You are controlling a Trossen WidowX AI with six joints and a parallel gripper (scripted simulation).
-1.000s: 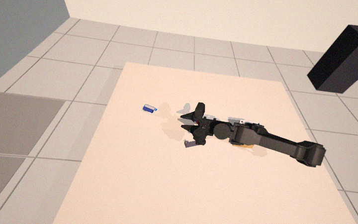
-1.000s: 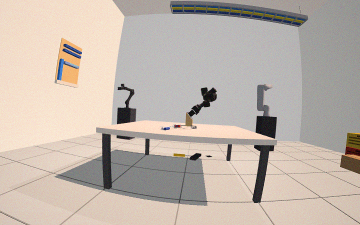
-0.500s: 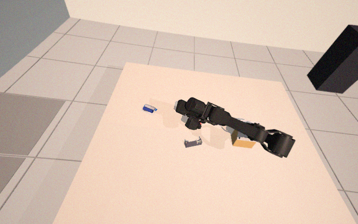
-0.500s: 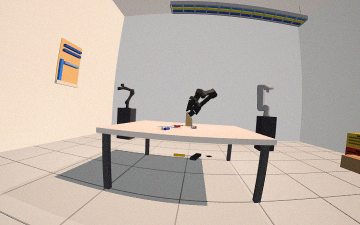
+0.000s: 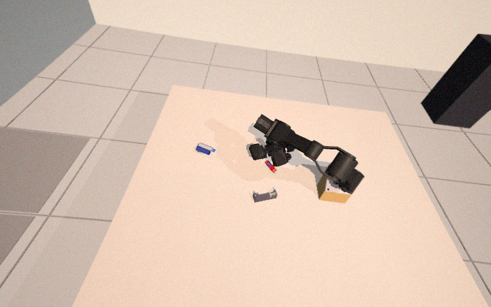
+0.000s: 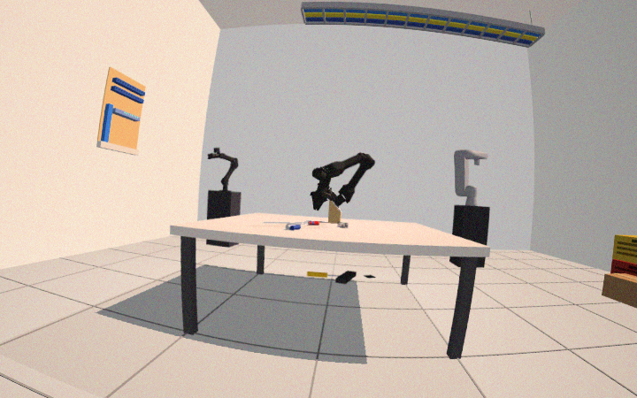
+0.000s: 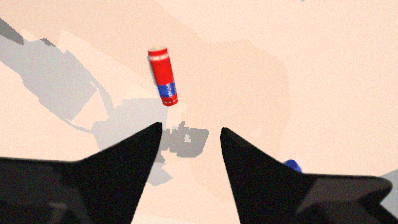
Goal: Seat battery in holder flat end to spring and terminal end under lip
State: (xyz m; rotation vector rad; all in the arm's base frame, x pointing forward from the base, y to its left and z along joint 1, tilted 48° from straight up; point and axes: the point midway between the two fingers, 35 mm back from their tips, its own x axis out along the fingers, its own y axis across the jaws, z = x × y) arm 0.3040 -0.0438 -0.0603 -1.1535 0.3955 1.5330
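Note:
The red battery with a blue band [image 5: 270,166] [image 6: 313,222] [image 7: 163,73] lies on its side on the table. The grey holder [image 5: 264,196] [image 6: 342,225] stands empty on the table, nearer the front in the top view, with upright metal parts at both ends; it is not in the wrist view. My gripper [image 7: 192,130] is partly open with nothing between its fingertips. It hangs above the table, pointing down, and the battery lies ahead of the left fingertip in the wrist view. In the top view the gripper is beside the battery, and its fingertips are hidden.
A blue and white object [image 5: 204,149] [image 6: 293,226] lies on the table [image 5: 186,244] [image 6: 360,240] to the left in the top view. The arm's tan base block [image 5: 335,196] [image 6: 333,212] stands to the right of the holder there.

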